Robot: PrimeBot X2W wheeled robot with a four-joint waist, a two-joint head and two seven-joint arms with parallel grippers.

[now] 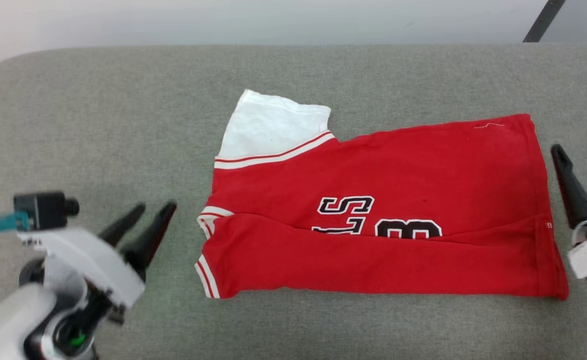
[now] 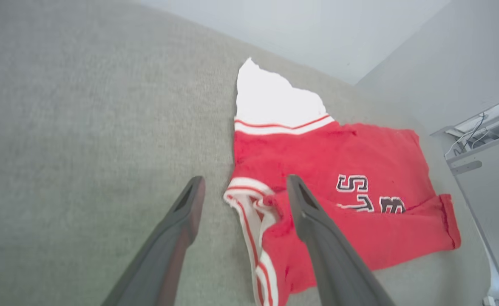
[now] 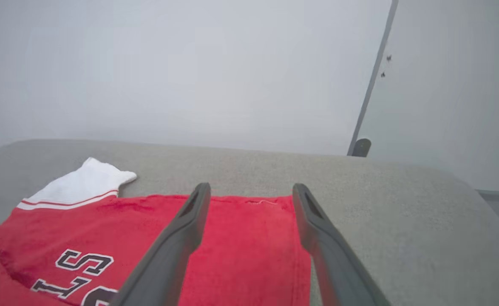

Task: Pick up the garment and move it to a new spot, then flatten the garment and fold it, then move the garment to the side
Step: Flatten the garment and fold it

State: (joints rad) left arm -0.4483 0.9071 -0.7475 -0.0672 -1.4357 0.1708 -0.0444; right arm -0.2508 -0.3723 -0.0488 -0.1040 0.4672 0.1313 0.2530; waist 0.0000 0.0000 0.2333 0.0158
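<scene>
While left tool [image 1: 157, 205] and right tool [image 1: 578, 145] gape empty, the garment [image 1: 398, 165] lies between them.

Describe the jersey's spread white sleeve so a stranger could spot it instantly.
On the grey padded surface, a red jersey lies flat across the middle. At its far left corner the sleeve juts out over the grey. It is the shirt's one broad plain-white panel, edged by a white-and-red striped band; its neighbours are red cloth and grey padding.
</scene>
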